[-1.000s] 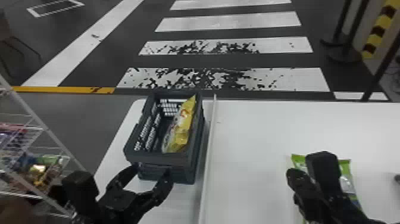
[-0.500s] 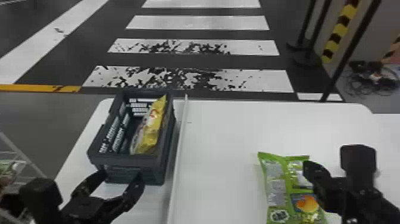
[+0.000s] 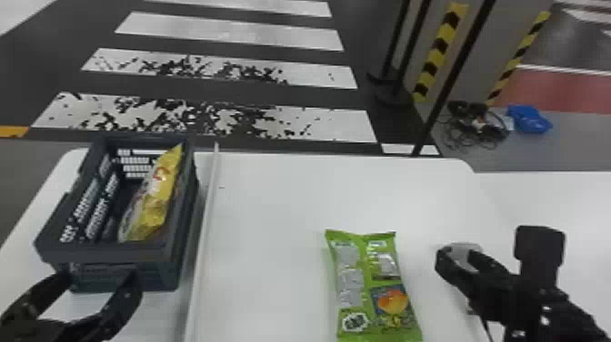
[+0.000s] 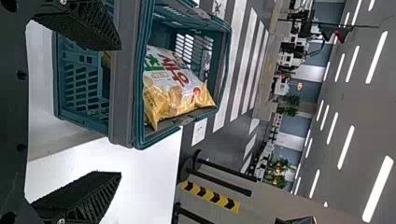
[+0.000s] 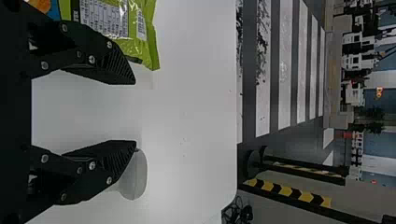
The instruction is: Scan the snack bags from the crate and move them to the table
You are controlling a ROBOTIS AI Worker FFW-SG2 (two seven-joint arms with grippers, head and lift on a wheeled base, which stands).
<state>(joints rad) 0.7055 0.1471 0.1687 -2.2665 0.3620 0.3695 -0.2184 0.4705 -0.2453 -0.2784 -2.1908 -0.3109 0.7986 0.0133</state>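
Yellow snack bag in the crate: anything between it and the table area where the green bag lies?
Yes. The crate's right wall stands beside the yellow snack bag, then a long white strip runs along the table before the green bag.

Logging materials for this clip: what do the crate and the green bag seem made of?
The crate: probably rigid matte plastic, judging by its moulded slotted walls. The green bag: likely thin glossy plastic or foil film, given its crinkles and bright highlights.

White floor stripes (image 3: 227, 32), hazard strips (image 3: 438, 52), cables (image 3: 475, 125) beside a blue object (image 3: 529, 120)
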